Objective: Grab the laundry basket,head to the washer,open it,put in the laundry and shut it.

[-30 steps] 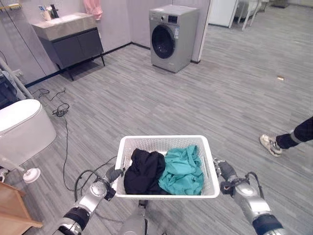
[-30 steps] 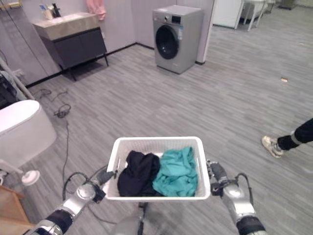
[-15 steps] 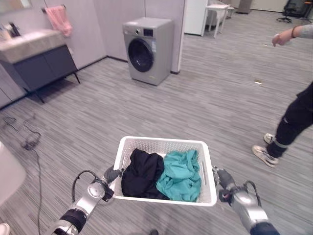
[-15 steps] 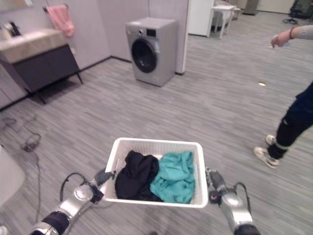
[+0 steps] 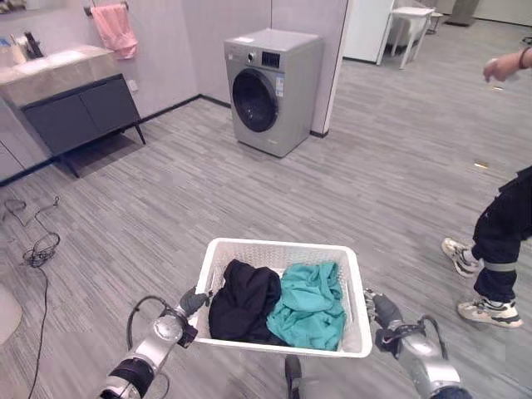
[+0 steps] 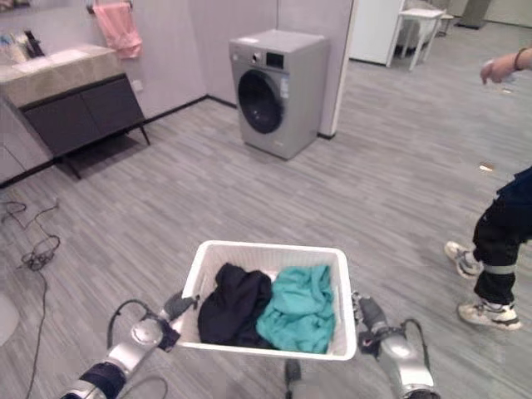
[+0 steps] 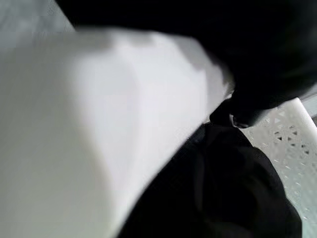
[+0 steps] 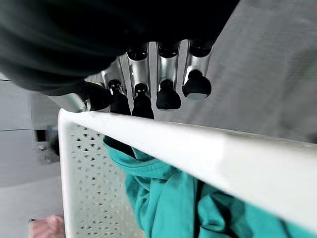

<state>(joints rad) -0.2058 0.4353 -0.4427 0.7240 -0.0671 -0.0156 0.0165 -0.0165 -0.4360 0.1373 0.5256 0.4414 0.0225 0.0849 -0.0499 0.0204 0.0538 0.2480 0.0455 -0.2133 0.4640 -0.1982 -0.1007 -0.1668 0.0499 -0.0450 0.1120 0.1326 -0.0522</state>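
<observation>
I carry a white perforated laundry basket point(image 5: 283, 247) low in front of me, above the grey floor. A black garment point(image 5: 243, 303) lies in its left half and a teal garment point(image 5: 310, 305) in its right. My left hand point(image 5: 189, 303) grips the left rim; in the left wrist view a dark thumb tip point(image 7: 242, 116) hooks over the white rim point(image 7: 99, 124). My right hand point(image 5: 384, 314) holds the right rim, with fingers point(image 8: 168, 94) curled under the rim point(image 8: 208, 153). The silver washer point(image 5: 270, 90) stands ahead by the far wall, its round door closed.
A dark vanity cabinet point(image 5: 79, 104) with a pink towel point(image 5: 115, 29) above stands at the left wall. A person point(image 5: 499, 241) in dark trousers and pale shoes stands at the right. A cable point(image 5: 37, 249) lies on the floor at left. A white table point(image 5: 411, 21) stands far back.
The camera has swung, so the white fixture at the left has nearly left the picture and the washer looks larger. The person at right has shifted stance. Both hands keep hold of the basket.
</observation>
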